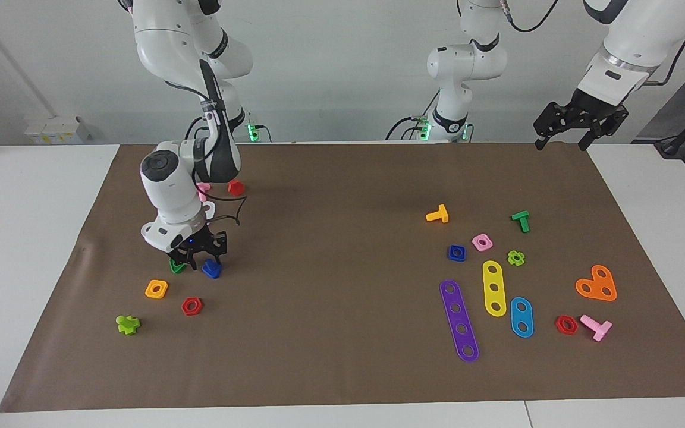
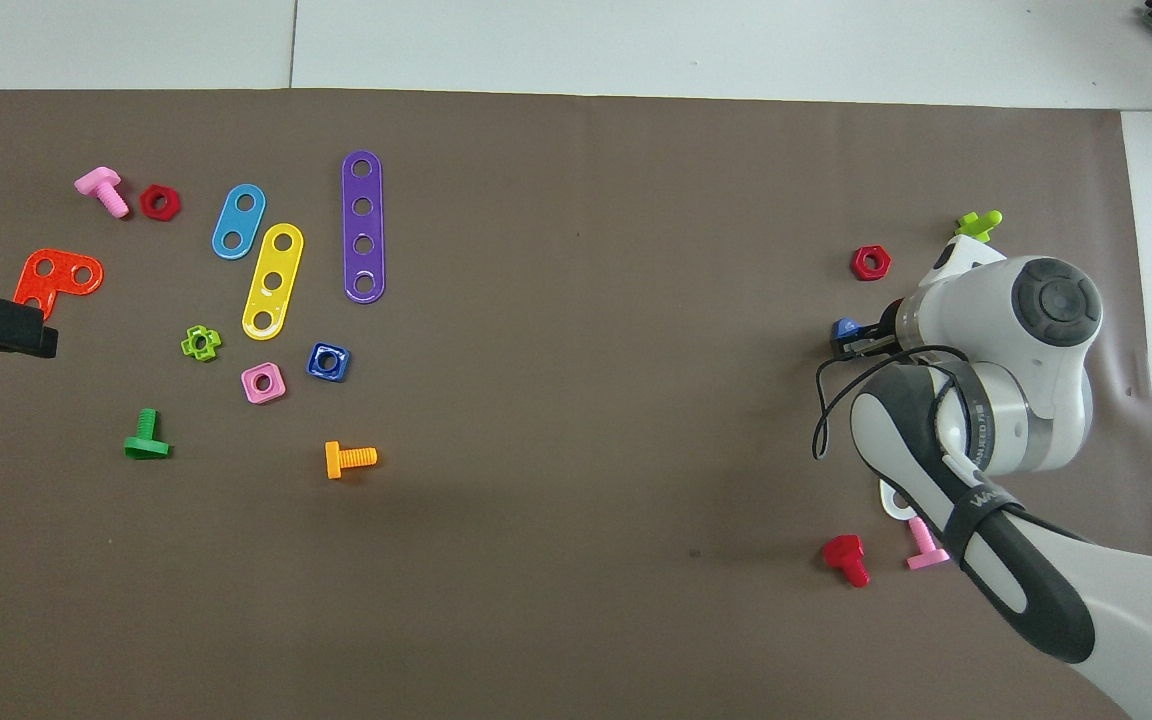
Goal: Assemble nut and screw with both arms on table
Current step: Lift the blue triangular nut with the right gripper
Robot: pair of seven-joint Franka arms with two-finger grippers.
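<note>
Purple strip [image 1: 459,321] lies nearest. Right gripper [image 1: 200,257] straddles the screw [image 1: 211,269], fingers apparently spread, not yet pinching; left gripper [image 1: 580,122] waits, open. Nut [image 1: 456,252] sits beside the pink nut [image 1: 482,242]. Both seem light, stiff, slippery: pinch flat sides.

A plain white wall [image 1: 342,71] is seen at the end of the white table [image 1: 33,238]. A brown mat [image 1: 342,356] is spread over the table.
</note>
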